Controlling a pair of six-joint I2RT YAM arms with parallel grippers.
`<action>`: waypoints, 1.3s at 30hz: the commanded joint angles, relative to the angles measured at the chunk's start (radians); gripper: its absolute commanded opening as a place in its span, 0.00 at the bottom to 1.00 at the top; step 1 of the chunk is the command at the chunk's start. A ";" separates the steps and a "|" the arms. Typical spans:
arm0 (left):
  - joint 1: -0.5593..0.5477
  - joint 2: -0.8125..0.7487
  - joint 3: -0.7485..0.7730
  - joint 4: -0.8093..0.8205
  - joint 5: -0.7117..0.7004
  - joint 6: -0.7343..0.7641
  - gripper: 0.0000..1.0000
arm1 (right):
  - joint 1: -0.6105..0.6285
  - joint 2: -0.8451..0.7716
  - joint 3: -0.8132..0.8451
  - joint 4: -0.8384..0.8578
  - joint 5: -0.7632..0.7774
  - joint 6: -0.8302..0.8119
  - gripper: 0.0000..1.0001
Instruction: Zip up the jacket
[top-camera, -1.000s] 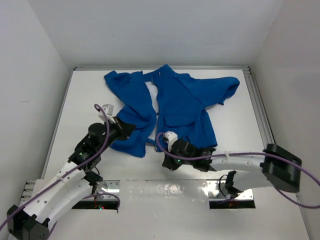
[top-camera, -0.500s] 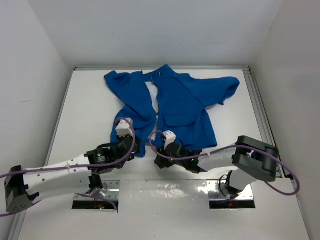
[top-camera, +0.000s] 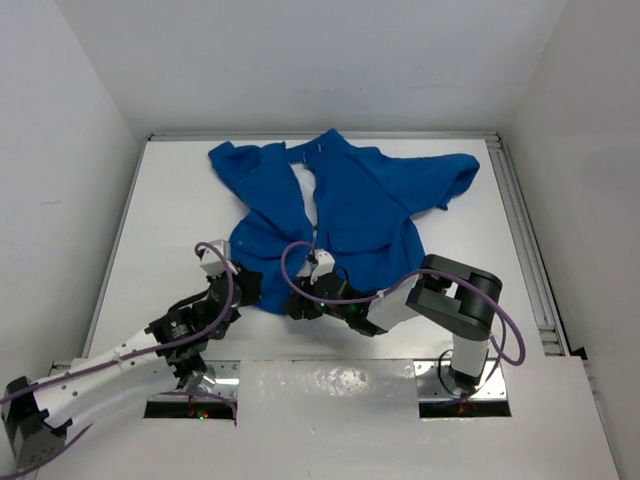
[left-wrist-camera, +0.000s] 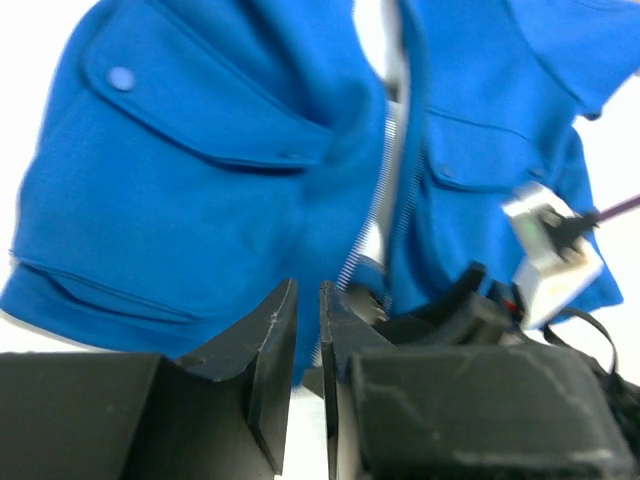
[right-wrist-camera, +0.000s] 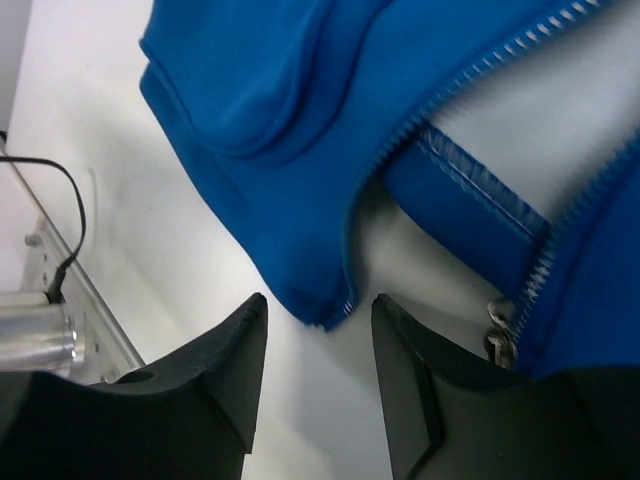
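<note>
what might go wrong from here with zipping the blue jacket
1. The left gripper and right gripper crowd together at the hem of the bright blue fabric jacket; they may bump or snag a purple cable.
2. The right gripper's open fingers frame a hem corner, while the metal zipper pull lies off to one side; closing here would likely pinch only fabric.

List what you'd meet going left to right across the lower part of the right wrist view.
metal rail → one finger of the right hand → hem corner of the jacket → the other finger → zipper pull
</note>
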 joint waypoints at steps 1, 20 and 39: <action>0.101 -0.026 -0.014 0.111 0.150 0.074 0.14 | -0.001 0.034 0.049 0.052 -0.018 0.019 0.46; 0.164 -0.026 0.045 -0.011 0.339 0.031 0.27 | -0.019 0.146 0.057 0.217 0.020 0.054 0.22; 0.162 0.039 0.034 0.094 0.488 0.027 0.59 | -0.245 -0.079 -0.186 0.808 -0.358 -0.006 0.00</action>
